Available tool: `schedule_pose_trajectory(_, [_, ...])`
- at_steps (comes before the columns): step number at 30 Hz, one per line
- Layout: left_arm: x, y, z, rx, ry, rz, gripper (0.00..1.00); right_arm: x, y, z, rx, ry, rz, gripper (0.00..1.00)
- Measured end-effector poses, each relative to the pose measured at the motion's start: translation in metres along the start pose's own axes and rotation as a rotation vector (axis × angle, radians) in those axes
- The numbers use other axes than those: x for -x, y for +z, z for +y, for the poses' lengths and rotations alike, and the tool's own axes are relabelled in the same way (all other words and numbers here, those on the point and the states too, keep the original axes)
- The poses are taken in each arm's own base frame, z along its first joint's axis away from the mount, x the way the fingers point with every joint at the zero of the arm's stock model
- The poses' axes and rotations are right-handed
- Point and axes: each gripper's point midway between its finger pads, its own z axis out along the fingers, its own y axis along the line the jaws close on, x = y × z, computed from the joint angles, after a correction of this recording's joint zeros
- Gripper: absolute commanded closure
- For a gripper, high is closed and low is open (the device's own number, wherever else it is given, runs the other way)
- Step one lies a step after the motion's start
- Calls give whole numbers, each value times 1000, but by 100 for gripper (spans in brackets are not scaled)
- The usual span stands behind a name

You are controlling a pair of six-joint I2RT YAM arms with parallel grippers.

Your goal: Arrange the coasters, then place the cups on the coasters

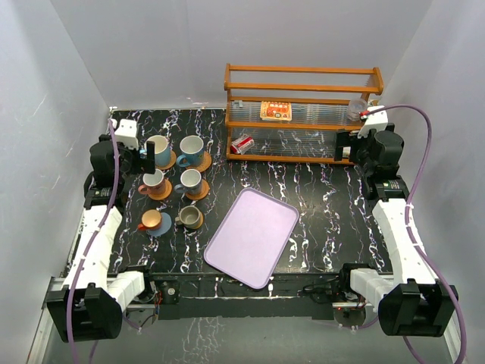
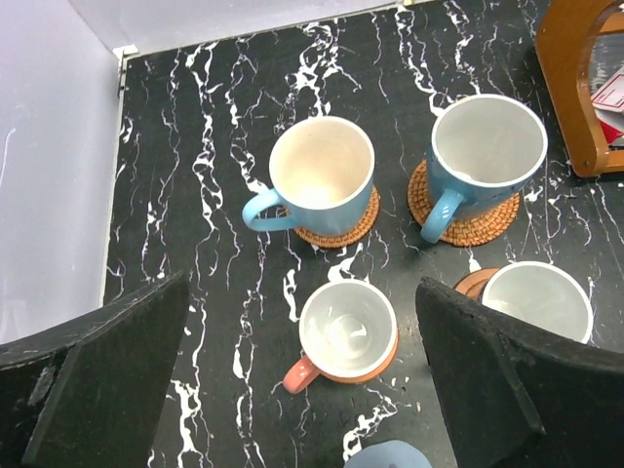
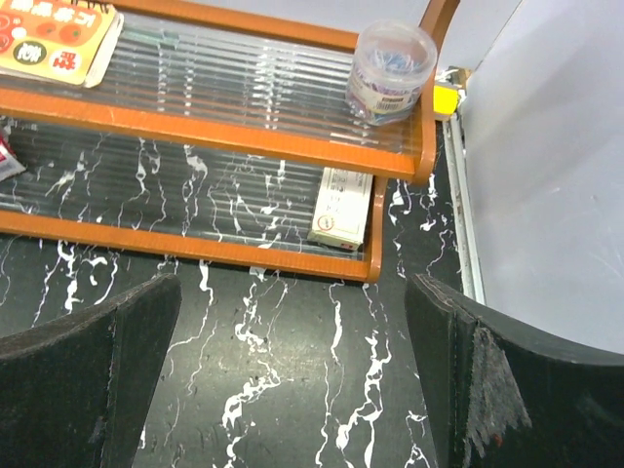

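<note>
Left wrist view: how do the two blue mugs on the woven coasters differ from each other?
The left blue mug turns its handle to the picture's left; the right blue mug turns its handle toward the picture's bottom. The left blue mug is cream inside, the right blue mug greyish white. Both stand upright and empty on woven coasters.
</note>
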Motion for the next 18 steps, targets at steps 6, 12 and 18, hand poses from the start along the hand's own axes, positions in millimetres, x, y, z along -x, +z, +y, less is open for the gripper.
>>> schedule_pose_trajectory(6, [24,3,-3,-46,6,-17,1,6,-1,-1,-1,-2,-23,2])
schedule_pose_trajectory(12, [45,-2,-6,-76,-1,-47,1,4,-3,16,100,-33,-11,2])
schedule_pose_trajectory(18, [51,-8,-8,-87,-11,-52,1,17,-10,23,160,-59,-23,2])
